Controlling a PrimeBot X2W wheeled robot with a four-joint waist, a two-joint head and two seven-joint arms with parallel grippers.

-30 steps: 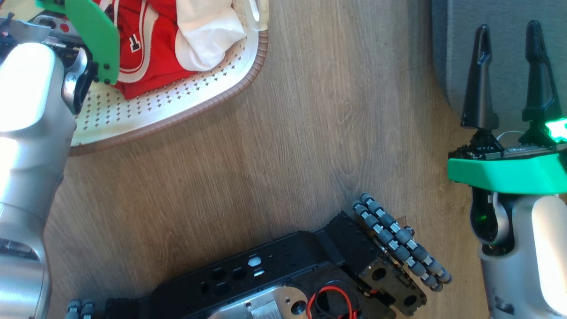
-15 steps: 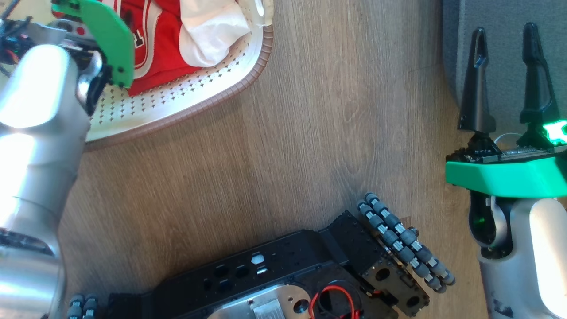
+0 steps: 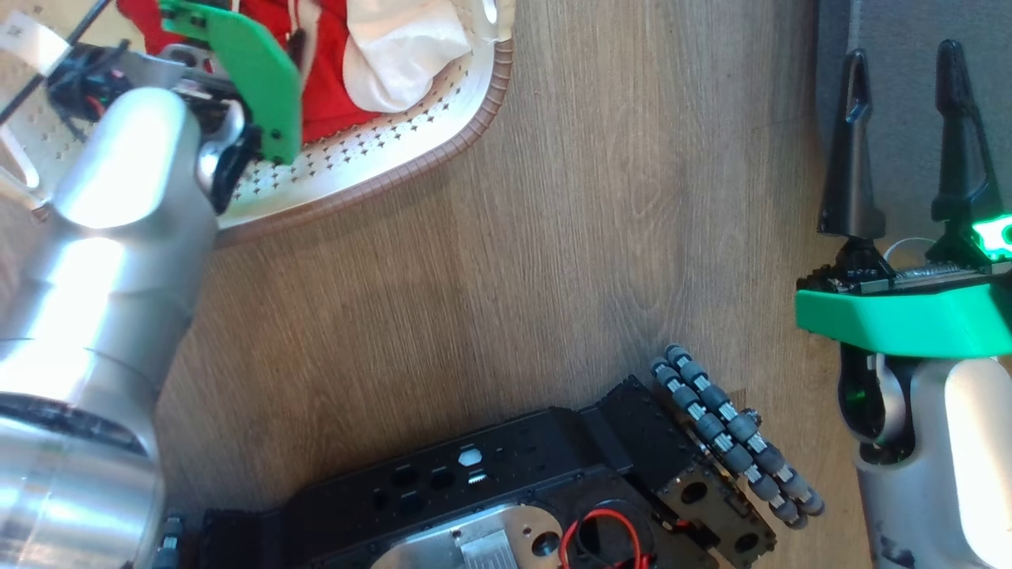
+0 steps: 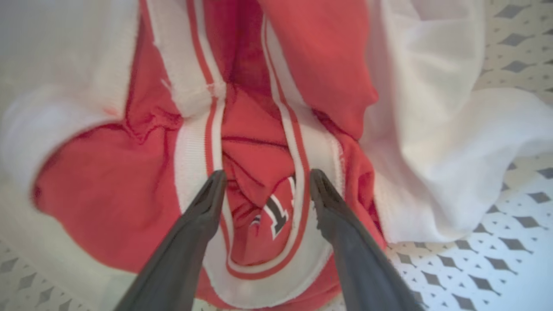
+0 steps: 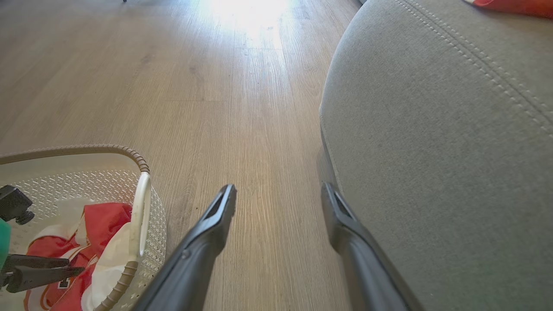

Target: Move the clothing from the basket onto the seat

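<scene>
- Head view: the left arm [image 3: 118, 197] reaches to the upper left into the basket [image 3: 443, 154]. Its green wrist plate [image 3: 261, 79] hides the fingers, so the jaws cannot be judged from here.
- The clothing [image 3: 328, 103] lies inside the basket, red fabric with the white cloth [image 3: 403, 55] bunched against its right side.
- The right gripper [image 3: 903, 55] stands at the right with its fingers pointing up, spread apart and empty. Its tips are over the edge of the seat [image 3: 988, 95].
- The wooden floor [image 3: 553, 237] lies bare between basket and seat, which are well apart. The black robot base [image 3: 490, 482] and a roller wheel [image 3: 735, 435] sit along the bottom.
- Left wrist view: the left gripper [image 4: 268, 172] is spread wide over the clothing, with nothing pinched. A fold of red fabric with white striped trim and a dark printed mark lies between the two tips. Whether the tips touch the fabric cannot be told.
- The white cloth lies to the right, against the red fabric. The perforated basket floor shows at the lower right.
- Right wrist view: the right gripper's jaws are released and hold nothing, with floor between them. The right finger is just beside the rounded, stitched edge of the seat.
- The basket sits at the lower left with its white handle [image 5: 138, 207] upright. The clothing is inside it, and the left gripper's dark fingers [image 5: 43, 272] are over it.
- A sliver of red fabric [image 5: 510, 4] lies on top of the seat at the top right corner.
</scene>
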